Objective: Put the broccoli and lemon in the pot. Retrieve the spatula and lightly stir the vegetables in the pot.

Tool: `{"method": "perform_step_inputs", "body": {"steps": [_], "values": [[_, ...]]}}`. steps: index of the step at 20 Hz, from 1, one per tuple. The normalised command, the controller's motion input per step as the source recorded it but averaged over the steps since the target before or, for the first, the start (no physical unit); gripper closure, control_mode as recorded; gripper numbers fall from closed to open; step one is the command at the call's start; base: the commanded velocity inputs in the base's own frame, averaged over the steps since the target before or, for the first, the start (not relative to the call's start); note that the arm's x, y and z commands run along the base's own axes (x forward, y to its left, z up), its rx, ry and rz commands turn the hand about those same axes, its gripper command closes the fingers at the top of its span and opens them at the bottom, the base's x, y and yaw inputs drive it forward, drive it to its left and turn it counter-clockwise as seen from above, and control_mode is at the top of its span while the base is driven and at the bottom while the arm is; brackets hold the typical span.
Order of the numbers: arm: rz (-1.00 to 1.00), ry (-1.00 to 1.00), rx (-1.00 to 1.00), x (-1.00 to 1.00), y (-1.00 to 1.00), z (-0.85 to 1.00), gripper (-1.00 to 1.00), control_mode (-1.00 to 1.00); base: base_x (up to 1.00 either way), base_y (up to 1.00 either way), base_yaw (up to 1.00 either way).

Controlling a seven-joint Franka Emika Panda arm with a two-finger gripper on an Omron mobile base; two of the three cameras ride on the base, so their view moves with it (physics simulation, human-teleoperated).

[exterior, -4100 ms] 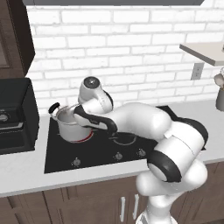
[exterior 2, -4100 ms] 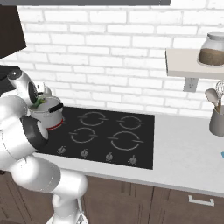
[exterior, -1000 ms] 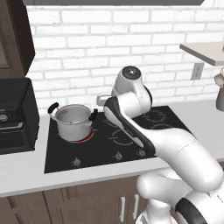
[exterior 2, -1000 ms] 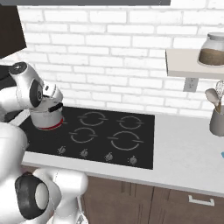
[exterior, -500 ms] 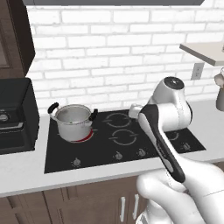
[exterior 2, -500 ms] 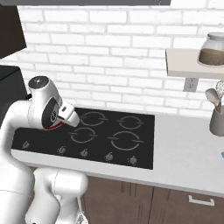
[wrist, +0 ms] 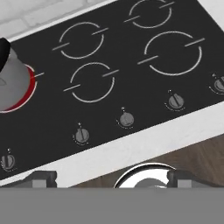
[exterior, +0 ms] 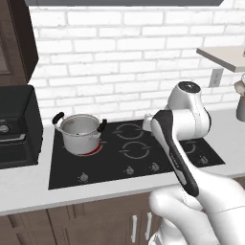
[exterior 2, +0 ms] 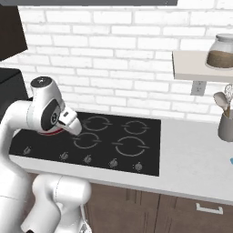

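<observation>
A: Where was the pot (exterior: 80, 134)?

B: On the single left burner of the black cooktop (exterior: 139, 165), which glowed red under it; its two black side handles stuck out left and right; from the left base view its inside looked bare steel, though the bottom was hard to read from that angle. In the hand view only its grey flank (wrist: 11, 83) showed at the left edge, over the red ring.

A: And the gripper (wrist: 109, 177)?

B: Its jaws stood wide apart, holding nothing; the two dark finger tips (wrist: 43, 178) rose far apart at the bottom of the hand view, above the row of knobs (wrist: 126, 119) and the white counter edge (wrist: 131, 146).

A: What stood around?

B: A black toaster oven (exterior: 16, 127) just left of the cooktop; a shelf (exterior 2: 200, 68) on the brick wall to the right, carrying a glass jar (exterior 2: 220, 51); a grey utensil holder (exterior 2: 225, 123) on the counter beneath it, well apart from the pot.

A: Anything in the way?

B: The arm's white bulk (exterior 2: 45, 111) covered the pot in the right base view; in the left base view the arm (exterior: 184, 119) hid the right-hand burners.
</observation>
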Motion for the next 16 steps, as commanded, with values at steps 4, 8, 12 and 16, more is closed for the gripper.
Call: {"method": "perform_step_inputs", "body": {"steps": [4, 8, 12, 16], "values": [[-0.01, 0.0, 0.0, -0.06, 0.0, 0.0, -1.0, 1.0, -0.33, -0.23, -0.06], [0.0, 0.0, 0.0, 0.0, 0.0, 0.0, -1.0, 1.0, -0.62, -0.83, -0.11], [0.0, 0.0, 0.0, 0.0, 0.0, 0.0, -1.0, 1.0, -0.2, -1.0, -0.05], [0.0, 0.0, 0.0, 0.0, 0.0, 0.0, -1.0, 1.0, 0.0, -1.0, 0.07]]}}
